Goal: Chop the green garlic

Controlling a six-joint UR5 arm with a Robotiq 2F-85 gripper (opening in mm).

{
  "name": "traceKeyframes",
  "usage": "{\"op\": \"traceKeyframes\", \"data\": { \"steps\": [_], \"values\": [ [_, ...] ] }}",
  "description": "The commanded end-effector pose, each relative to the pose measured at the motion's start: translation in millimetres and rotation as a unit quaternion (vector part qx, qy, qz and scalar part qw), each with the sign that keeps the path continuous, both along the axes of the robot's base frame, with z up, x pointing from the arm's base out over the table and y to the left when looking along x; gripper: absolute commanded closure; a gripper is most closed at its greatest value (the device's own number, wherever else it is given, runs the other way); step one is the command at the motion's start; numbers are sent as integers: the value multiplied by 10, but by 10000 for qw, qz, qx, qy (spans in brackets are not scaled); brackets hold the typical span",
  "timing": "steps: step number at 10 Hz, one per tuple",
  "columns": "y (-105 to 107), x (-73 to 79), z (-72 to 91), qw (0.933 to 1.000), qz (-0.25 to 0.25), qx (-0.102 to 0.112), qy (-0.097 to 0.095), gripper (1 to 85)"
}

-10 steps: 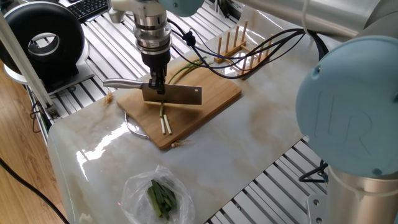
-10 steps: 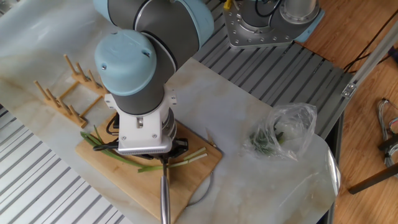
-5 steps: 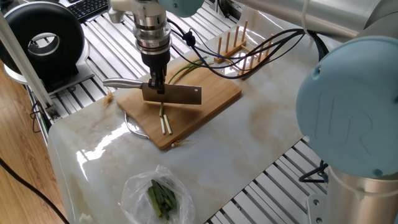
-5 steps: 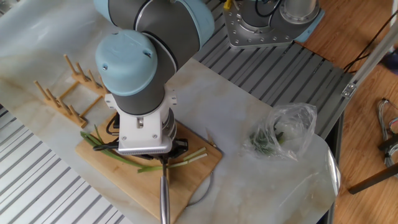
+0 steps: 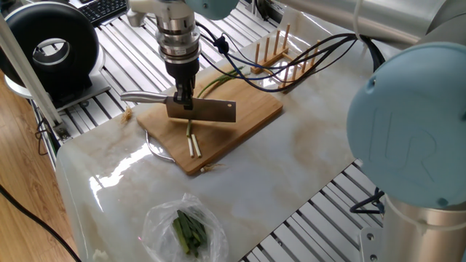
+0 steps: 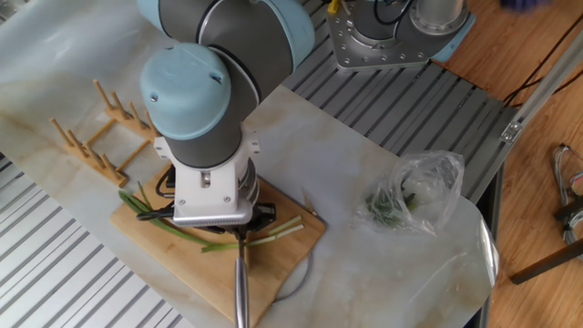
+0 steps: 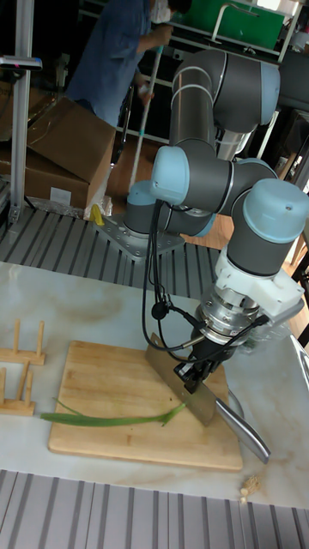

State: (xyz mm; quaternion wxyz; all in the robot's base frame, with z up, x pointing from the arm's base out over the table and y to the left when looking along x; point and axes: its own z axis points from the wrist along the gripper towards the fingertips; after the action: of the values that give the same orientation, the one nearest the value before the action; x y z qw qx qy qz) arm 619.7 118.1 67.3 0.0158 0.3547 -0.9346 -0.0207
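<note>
On the knife — no readable writing.

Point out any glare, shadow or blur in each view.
One fixed view: window glare on the marble table, near its front edge. The other fixed view: bright sheen on the plastic bag. Tall fixed view: dim background with a soft-focus person; the cutting board is evenly lit.

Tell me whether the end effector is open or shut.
Shut on the knife: the end effector clamps the blade's spine above the green garlic.

Robot lab/workshop, alu-profile bench, cardboard boxes, keyboard
</note>
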Motion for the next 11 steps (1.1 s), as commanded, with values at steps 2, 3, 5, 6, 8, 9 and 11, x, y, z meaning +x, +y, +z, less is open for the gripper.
{"op": "traceKeyframes", "data": {
  "steps": [2, 3, 5, 6, 8, 9, 11],
  "values": [
    [63, -12, 0, 10000, -55, 83, 3, 843],
    [68, -8, -4, 9999, -55, 91, -5, 843],
    [66, 3, -4, 9999, -48, 99, -20, 843],
    [55, 12, -8, 9999, -33, 100, -29, 843],
    [58, 18, -15, 9999, -26, 123, -36, 843],
    [59, 19, -19, 9999, -26, 115, -44, 843],
    [50, 31, -23, 9999, -19, 100, -67, 843]
  ]
}}
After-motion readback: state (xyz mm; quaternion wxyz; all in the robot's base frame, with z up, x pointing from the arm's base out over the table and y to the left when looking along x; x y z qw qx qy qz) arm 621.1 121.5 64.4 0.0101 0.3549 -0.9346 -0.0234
